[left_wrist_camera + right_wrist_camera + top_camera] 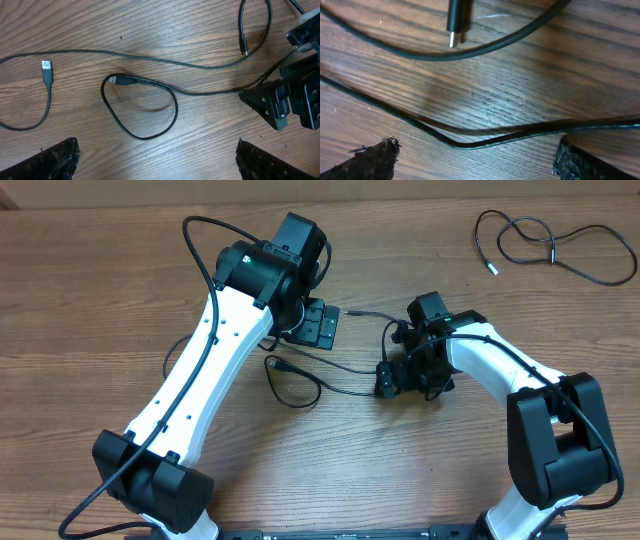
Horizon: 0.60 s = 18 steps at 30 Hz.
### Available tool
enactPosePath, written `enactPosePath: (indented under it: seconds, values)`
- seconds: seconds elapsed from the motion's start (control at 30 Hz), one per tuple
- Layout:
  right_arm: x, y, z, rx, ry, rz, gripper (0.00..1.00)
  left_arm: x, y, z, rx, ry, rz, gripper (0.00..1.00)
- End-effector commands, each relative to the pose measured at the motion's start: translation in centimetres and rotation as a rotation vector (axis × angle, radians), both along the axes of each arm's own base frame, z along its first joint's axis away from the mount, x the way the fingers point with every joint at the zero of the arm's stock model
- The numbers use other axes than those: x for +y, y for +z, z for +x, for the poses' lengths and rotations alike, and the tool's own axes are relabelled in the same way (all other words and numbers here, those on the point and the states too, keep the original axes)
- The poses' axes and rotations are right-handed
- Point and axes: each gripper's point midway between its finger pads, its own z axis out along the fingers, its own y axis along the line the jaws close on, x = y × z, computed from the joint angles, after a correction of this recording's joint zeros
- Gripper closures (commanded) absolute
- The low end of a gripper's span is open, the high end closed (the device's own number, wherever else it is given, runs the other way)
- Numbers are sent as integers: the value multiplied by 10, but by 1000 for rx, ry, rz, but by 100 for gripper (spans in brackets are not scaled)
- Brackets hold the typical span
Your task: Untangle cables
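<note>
Both pincers stand spread wide, and neither holds anything. Of the two, the left pincer [157, 164] hangs above bare wood, its dark fingertips [56, 159] showing at the lower corners of its wrist view. Just past them toward twelve o'clock lies the looped cable [176, 106], a thin black cord curled into a teardrop that ends in a dark USB plug [119, 80] at the loop's eleven o'clock. Its tail runs off toward three o'clock, up to the right pincer [477, 161]. Farther out at twelve o'clock the long cable [150, 59] crosses the wrist view from side to side. It curls back at one o'clock and ends in a small plug [244, 49]. At ten o'clock a silver USB plug [46, 67] lies apart from the loop, its cord bending away to the left edge. Under the right pincer a cord [470, 145] lies flat on the wood across the gap between the fingers, unclamped. Whether it touches the finger at four o'clock I cannot tell. Beyond it at twelve o'clock lies a silver-tipped plug [455, 24], close to another arc of cable. Seen from overhead, a separate cable [550, 246] lies in loose loops at two o'clock on the wooden table [400, 470], well apart from both arms.
</note>
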Motion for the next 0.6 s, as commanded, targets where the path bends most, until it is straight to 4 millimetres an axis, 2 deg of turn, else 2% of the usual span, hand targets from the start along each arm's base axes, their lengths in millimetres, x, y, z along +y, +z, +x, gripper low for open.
enactPosePath:
  seconds: [0.0, 0.23, 0.33, 0.47, 0.57]
  values:
    - [-3, -8, -10, 50, -91, -25, 0, -2, 2, -1, -5, -12, -7, 0]
    - [-2, -13, -5, 80, -326, -27, 0, -2, 2, -1, -5, -12, -7, 0]
    - [10, -11, 8, 43, -352, 42, 0, -2, 2, -1, -5, -12, -7, 1]
    - [32, -2, 16, 42, -334, 177, 0, -2, 2, -1, -5, -12, -7, 0]
    - [33, -2, 17, 37, -333, 180, 0, -2, 2, -1, -5, -12, -7, 0]
